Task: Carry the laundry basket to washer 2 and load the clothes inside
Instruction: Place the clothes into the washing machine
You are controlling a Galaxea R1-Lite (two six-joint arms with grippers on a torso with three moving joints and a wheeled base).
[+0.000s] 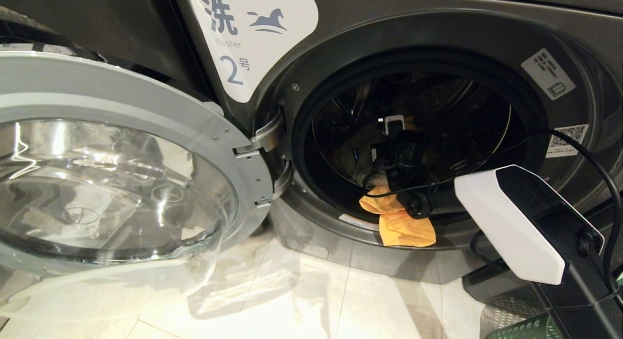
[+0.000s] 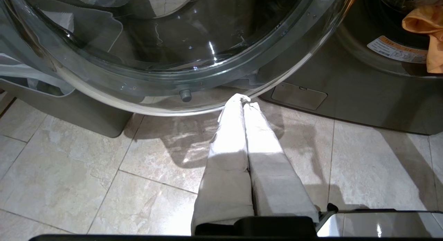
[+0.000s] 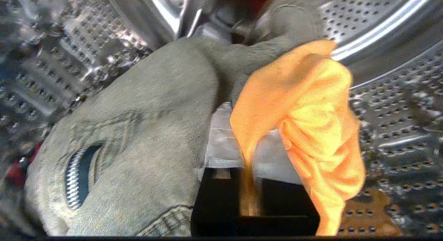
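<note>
Your right claw (image 1: 389, 149) is reaching inside washer 2 (image 1: 486, 32), deep in the drum; can't tell if it's open or gripping, cloth covers it. The yellow-orange garment (image 1: 404, 224) hangs over washer 2's door lip, partly in, partly out. The grey-green garment (image 3: 138, 130) lies inside the drum. The laundry basket (image 1: 521, 329) sits just below-right of washer 2. Left claw (image 2: 244, 99) is closed, empty, under washer 2's open door (image 1: 121, 134).

Washer 2 (image 1: 438, 27) has a glossy perforated metal drum (image 3: 398, 106); orange garment (image 3: 311, 123) soft cloth; floor (image 2: 104, 185) polished tile.
</note>
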